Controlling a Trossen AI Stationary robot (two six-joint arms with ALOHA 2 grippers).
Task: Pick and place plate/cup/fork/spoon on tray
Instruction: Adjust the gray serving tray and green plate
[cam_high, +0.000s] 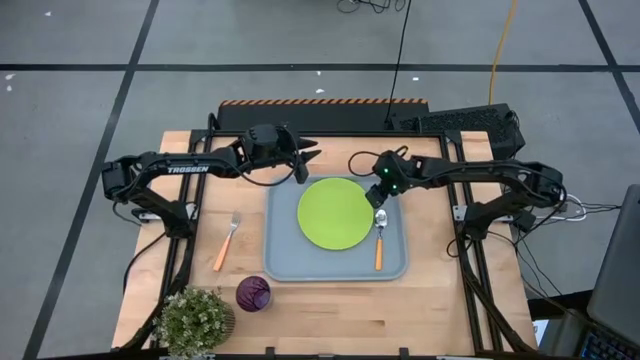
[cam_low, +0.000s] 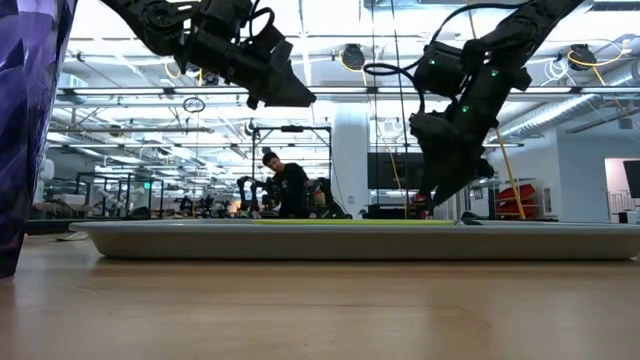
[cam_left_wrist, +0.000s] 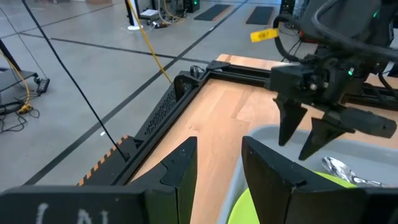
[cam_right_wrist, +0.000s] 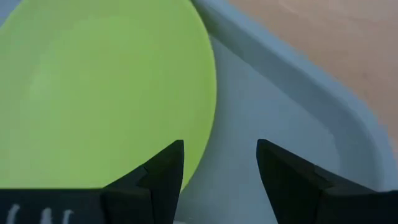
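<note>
Plate (cam_high: 334, 213) + spoon (cam_high: 380, 240) on tray (cam_high: 283, 262). Right end effector (cam_high: 378, 196) wide, empty, above spoon. Left end effector (cam_high: 309, 160) parted, empty.

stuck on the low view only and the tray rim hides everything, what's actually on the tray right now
Observer: The plate lies flat in the tray, and the spoon lies beside it inside the tray.
Operator: and the fork, cup?
Observer: Both are off the tray: the fork is on the table next to it, and the cup stands near the table's front edge beside a small plant.
Operator: is either gripper holding anything
Observer: No. The right gripper is open and empty above the spoon's bowl end; the left gripper is open and empty near the tray's far corner.
</note>
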